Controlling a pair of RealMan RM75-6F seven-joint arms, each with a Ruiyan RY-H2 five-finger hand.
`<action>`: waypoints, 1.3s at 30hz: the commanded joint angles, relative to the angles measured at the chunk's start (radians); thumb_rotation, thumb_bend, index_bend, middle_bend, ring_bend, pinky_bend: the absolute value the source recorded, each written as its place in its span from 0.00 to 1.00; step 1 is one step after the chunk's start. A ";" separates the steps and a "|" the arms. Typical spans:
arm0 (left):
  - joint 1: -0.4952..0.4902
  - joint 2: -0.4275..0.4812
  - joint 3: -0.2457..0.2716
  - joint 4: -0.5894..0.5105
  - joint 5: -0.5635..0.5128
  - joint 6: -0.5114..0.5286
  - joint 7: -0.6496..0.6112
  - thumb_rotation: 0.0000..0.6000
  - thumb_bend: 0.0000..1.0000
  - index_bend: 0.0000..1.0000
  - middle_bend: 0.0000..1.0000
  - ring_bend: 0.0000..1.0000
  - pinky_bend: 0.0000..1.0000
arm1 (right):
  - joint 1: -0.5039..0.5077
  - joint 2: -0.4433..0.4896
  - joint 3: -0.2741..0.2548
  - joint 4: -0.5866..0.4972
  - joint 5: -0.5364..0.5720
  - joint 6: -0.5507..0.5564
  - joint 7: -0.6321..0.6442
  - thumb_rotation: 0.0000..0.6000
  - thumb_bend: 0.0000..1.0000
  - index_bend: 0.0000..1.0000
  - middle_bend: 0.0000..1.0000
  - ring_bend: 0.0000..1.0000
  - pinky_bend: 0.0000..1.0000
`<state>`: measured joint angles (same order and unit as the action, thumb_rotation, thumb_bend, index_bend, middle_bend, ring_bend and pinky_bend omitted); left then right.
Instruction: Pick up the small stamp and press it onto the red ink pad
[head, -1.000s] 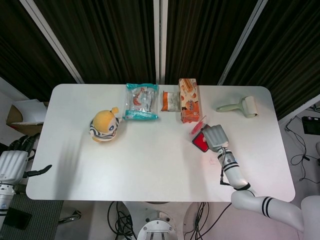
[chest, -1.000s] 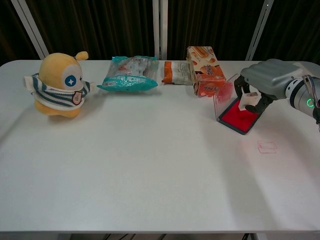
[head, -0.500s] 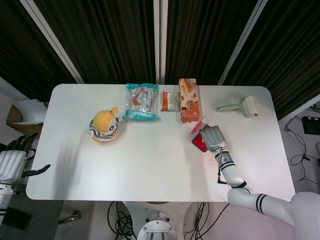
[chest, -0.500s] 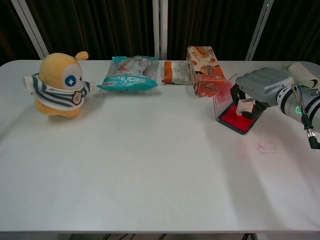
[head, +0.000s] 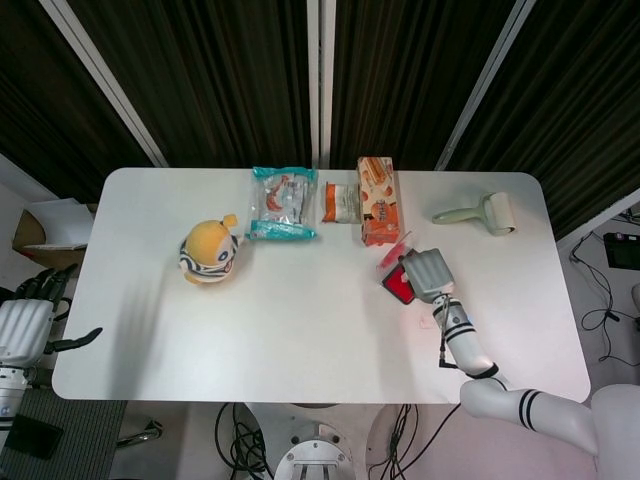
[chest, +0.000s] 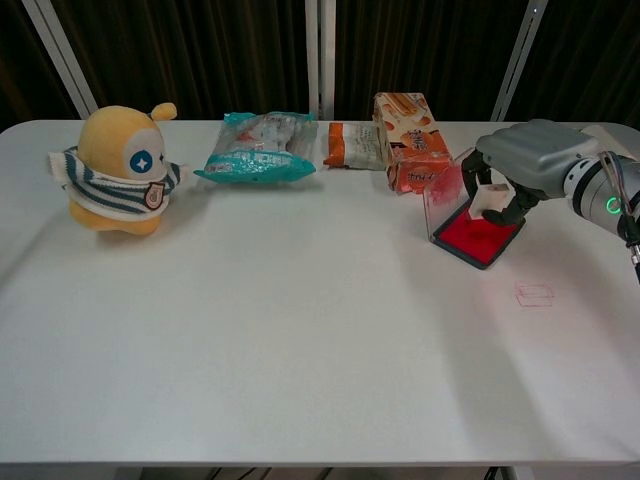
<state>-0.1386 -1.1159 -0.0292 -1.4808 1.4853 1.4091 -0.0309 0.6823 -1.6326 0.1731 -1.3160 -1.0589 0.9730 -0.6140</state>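
My right hand (chest: 530, 160) grips the small white stamp (chest: 492, 198) and holds it just above the red ink pad (chest: 472, 238), with a thin gap between them in the chest view. The pad's clear lid (chest: 443, 187) stands tilted open on its left side. From above, the right hand (head: 428, 272) covers the stamp and most of the red ink pad (head: 399, 287). My left hand (head: 28, 325) hangs off the table's left edge, fingers spread and holding nothing.
A faint red stamp print (chest: 534, 294) marks the table right of the pad. Behind the pad lie an orange snack box (chest: 408, 138), a small orange packet (chest: 352, 145) and a teal bag (chest: 258, 146). A yellow plush toy (chest: 120, 170) sits far left; a lint roller (head: 478, 212) far right.
My right hand pressed the stamp down onto the red pad half a second ago and has since lifted it slightly. The left hand stayed put.
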 joint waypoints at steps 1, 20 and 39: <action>-0.001 0.002 0.000 -0.006 0.001 -0.001 0.006 0.58 0.10 0.05 0.17 0.12 0.20 | -0.023 0.069 0.005 -0.104 -0.050 0.067 0.023 1.00 0.32 0.62 0.56 0.73 0.93; -0.003 -0.006 0.003 -0.013 0.007 0.001 0.018 0.58 0.10 0.05 0.17 0.12 0.20 | -0.197 0.089 -0.179 -0.181 -0.123 0.207 -0.011 1.00 0.32 0.62 0.56 0.73 0.93; 0.001 -0.008 0.005 0.004 0.004 0.000 0.000 0.58 0.10 0.05 0.17 0.12 0.20 | -0.217 0.041 -0.166 -0.124 -0.132 0.173 0.000 1.00 0.30 0.55 0.54 0.73 0.93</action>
<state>-0.1377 -1.1242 -0.0247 -1.4772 1.4891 1.4093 -0.0305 0.4650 -1.5914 0.0067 -1.4405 -1.1910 1.1466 -0.6140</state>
